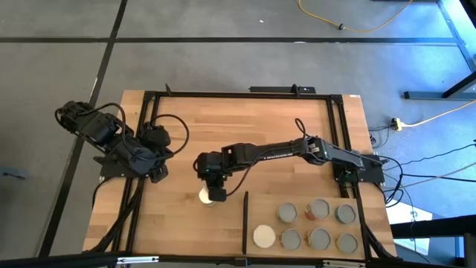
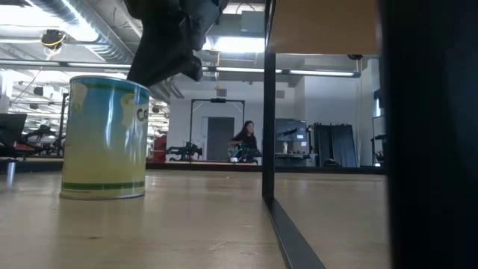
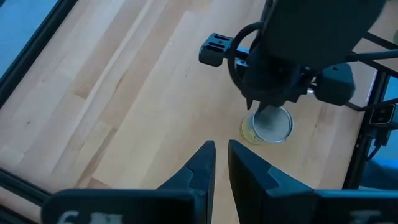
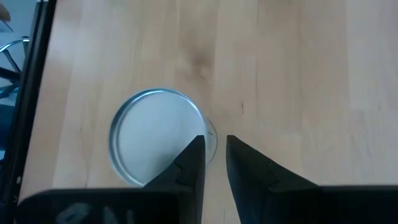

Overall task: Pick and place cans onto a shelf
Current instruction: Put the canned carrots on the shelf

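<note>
Right gripper (image 1: 214, 195) is hovering just above a yellow-and-green-sided round tin with a cream-white top (image 1: 207, 196), fingers nearly together and gripping nothing. On its label only a large "C" is readable. That tin is standing upright a little in front of the table's middle, some way left of the thin black strip (image 1: 245, 222) of the light-wood shelf panel (image 1: 262, 212), where seven other cans (image 1: 318, 209) are sitting. Left gripper (image 3: 221, 163) is waiting by the left edge, fingers almost closed.

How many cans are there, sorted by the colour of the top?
Grey-top cans: 6, all on the shelf, e.g.
Cream-white-top cans: 2, one on the shelf, one under the right gripper at
Total: 8
</note>
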`<action>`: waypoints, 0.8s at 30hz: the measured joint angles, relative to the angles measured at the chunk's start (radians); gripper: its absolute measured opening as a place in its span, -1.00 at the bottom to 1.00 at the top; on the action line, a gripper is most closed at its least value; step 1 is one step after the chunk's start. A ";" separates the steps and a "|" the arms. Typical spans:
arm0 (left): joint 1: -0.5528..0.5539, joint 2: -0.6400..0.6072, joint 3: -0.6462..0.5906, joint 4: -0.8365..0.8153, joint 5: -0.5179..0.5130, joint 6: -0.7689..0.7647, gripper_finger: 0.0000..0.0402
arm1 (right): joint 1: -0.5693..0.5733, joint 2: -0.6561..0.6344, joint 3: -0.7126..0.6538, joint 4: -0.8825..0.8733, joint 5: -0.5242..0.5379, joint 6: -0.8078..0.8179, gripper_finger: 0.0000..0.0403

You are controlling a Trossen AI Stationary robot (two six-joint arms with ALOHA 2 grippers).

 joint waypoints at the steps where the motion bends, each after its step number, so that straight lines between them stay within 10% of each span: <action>1: 0.000 0.000 0.000 0.000 0.000 0.000 -0.82 | -0.001 0.003 0.000 0.001 0.000 0.003 -0.67; 24: 0.000 0.000 0.000 0.001 0.001 0.001 -0.82 | -0.001 0.056 0.003 0.022 -0.066 0.009 -0.67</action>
